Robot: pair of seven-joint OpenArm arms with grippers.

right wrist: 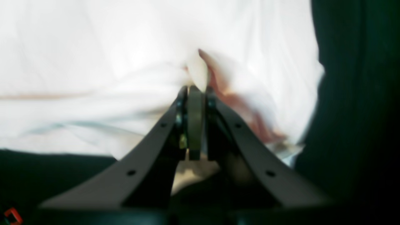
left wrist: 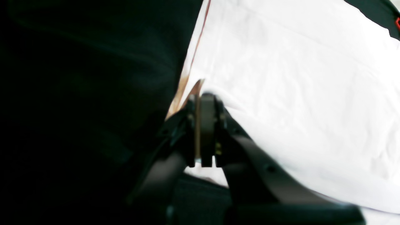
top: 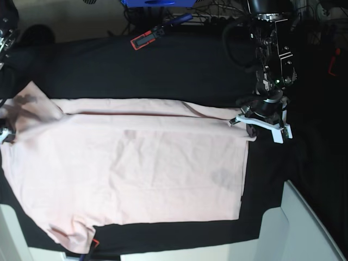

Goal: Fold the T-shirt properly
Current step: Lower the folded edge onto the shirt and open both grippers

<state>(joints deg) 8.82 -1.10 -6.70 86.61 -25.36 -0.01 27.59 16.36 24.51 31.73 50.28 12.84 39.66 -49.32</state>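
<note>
The pale pink T-shirt lies spread, plain side up, on the black table cloth. A fold line runs along its far edge. My left gripper is at the shirt's far right corner. In the left wrist view it is shut on the shirt's edge. My right gripper barely shows at the left edge of the base view, by the sleeve. In the right wrist view it is shut on a bunched bit of the shirt.
A red and black tool lies at the back of the table, with a blue object behind it. A white panel stands at the front right. A small red mark shows by the shirt's near sleeve.
</note>
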